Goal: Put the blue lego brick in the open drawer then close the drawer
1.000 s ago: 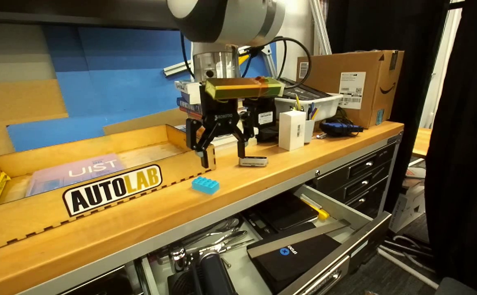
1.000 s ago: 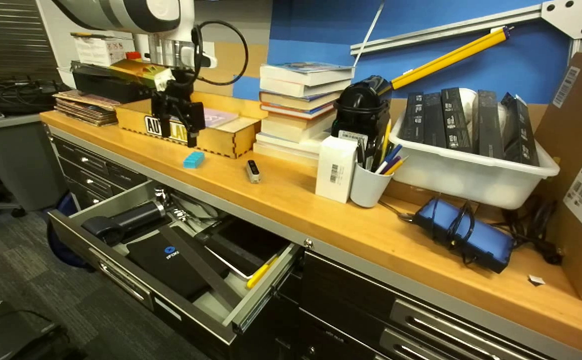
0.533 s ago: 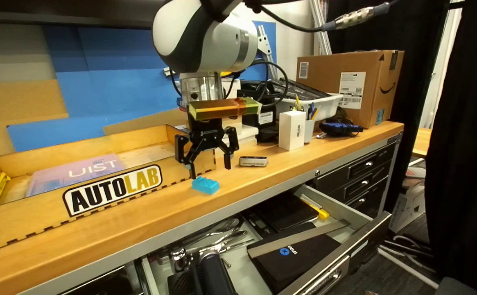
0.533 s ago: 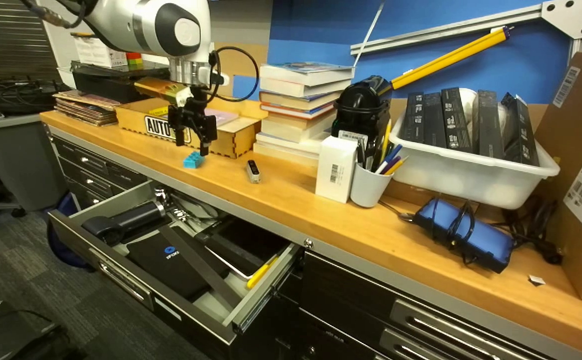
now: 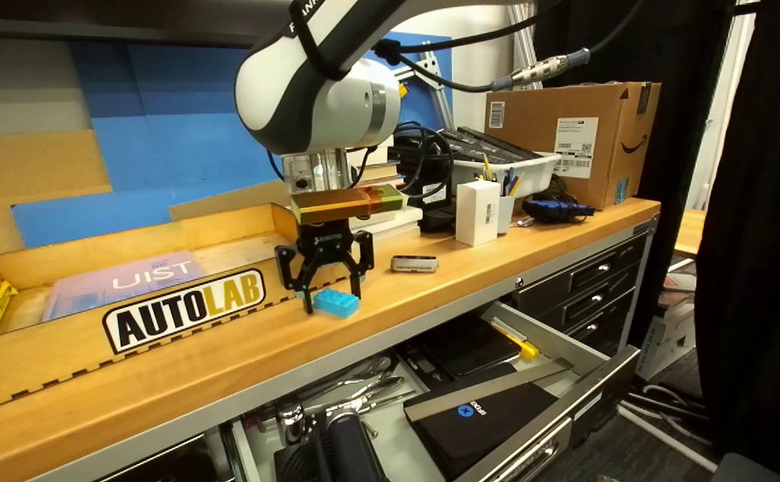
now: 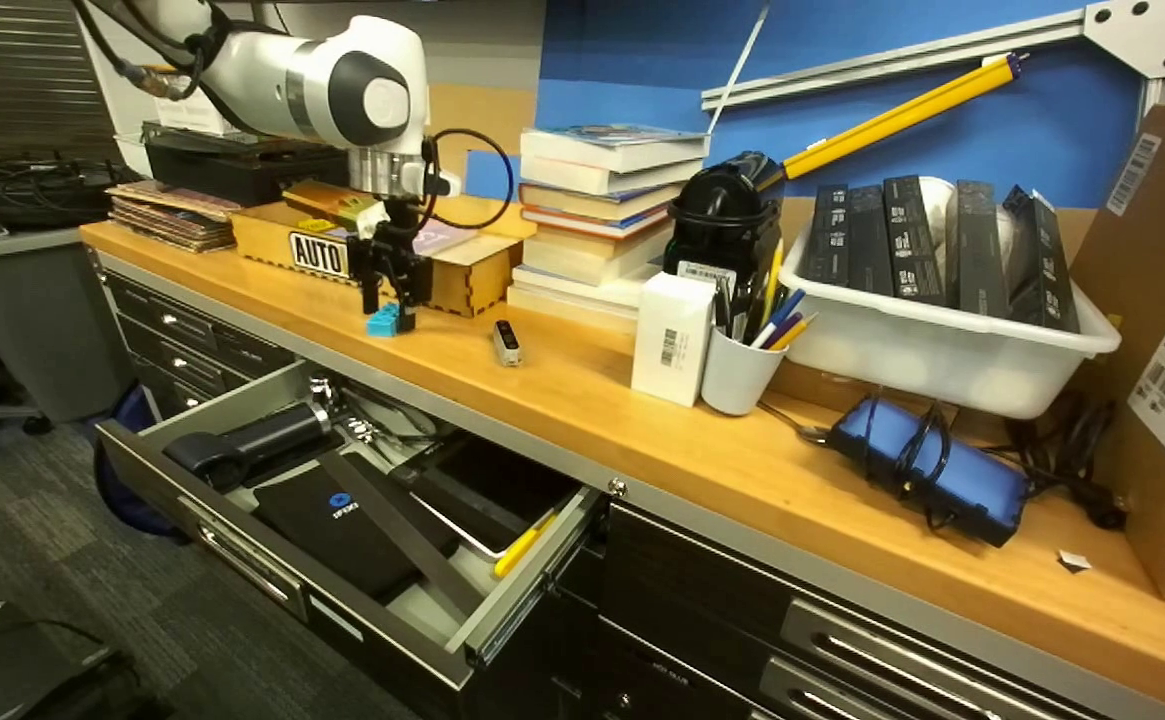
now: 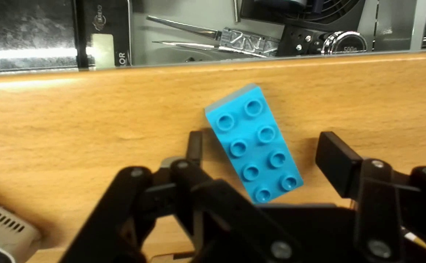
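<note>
The blue lego brick (image 5: 336,304) lies studs up on the wooden worktop near its front edge. It also shows in an exterior view (image 6: 382,321) and in the wrist view (image 7: 255,146), where it sits at a slant. My gripper (image 5: 332,301) points down with its fingers open, one on each side of the brick; it also shows in an exterior view (image 6: 389,312). In the wrist view the gripper (image 7: 260,144) shows a gap between each fingertip and the brick. The open drawer (image 6: 157,470) is pulled out below the worktop; it also shows in an exterior view (image 5: 557,338).
The wooden AUTOLAB tray (image 5: 185,311) stands just behind the gripper. A small grey object (image 6: 507,343) lies beside the brick. A white box (image 5: 477,213), a pen cup (image 6: 739,372) and stacked books (image 6: 597,205) stand further along. The drawer holds tools and a black case (image 5: 483,415).
My gripper has moved down and sideways from above the worktop to around the brick. Its fingers have stayed open. The brick and the drawer have not moved.
</note>
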Controlling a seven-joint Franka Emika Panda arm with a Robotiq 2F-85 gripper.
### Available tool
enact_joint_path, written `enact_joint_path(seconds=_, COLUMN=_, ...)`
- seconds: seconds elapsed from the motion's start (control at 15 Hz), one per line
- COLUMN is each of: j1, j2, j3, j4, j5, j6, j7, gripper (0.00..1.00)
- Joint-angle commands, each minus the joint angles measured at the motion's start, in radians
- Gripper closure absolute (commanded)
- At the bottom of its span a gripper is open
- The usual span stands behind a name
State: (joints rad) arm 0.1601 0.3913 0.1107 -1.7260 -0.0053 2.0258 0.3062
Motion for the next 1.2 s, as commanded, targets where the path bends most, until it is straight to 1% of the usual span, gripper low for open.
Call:
enact_joint_path(seconds=0.0, j1=0.022, j2=-0.004, j3=-0.012, j4=0.001, j5=0.009, j6=0.026, j7=0.030, gripper=0.51)
enact_joint_path(seconds=0.13, j1=0.030, j2=-0.031, j3=-0.019, j4=-0.034, j5=0.000, j6=0.057, j7=0.073, gripper=0.64)
enact_joint_path(seconds=0.2, j1=0.034, j2=-0.056, j3=-0.024, j4=-0.066, j5=-0.003, j6=0.087, j7=0.106, gripper=0.73)
enact_joint_path(seconds=0.33, j1=0.029, j2=-0.096, j3=-0.023, j4=-0.125, j5=0.024, j6=0.147, j7=0.141, gripper=0.86)
enact_joint_path(seconds=0.4, j1=0.029, j2=-0.114, j3=-0.025, j4=-0.155, j5=0.026, j6=0.178, j7=0.165, gripper=0.82)
enact_joint_path(seconds=0.53, j1=0.026, j2=-0.178, j3=-0.023, j4=-0.261, j5=0.051, j6=0.270, j7=0.210, gripper=0.82)
enact_joint_path(seconds=0.6, j1=0.030, j2=-0.226, j3=-0.024, j4=-0.335, j5=0.052, j6=0.320, j7=0.245, gripper=0.82)
enact_joint_path(seconds=0.67, j1=0.035, j2=-0.259, j3=-0.026, j4=-0.383, j5=0.043, j6=0.346, j7=0.279, gripper=0.82)
enact_joint_path(seconds=0.87, j1=0.032, j2=-0.384, j3=-0.022, j4=-0.550, j5=0.015, j6=0.369, j7=0.410, gripper=0.82)
enact_joint_path(seconds=1.0, j1=0.015, j2=-0.472, j3=-0.007, j4=-0.660, j5=0.033, j6=0.342, j7=0.434, gripper=0.82)
enact_joint_path(seconds=1.07, j1=0.008, j2=-0.503, j3=-0.003, j4=-0.696, j5=0.034, j6=0.338, j7=0.448, gripper=0.82)
enact_joint_path(seconds=1.13, j1=-0.003, j2=-0.507, j3=-0.003, j4=-0.707, j5=0.035, j6=0.310, j7=0.455, gripper=0.82)
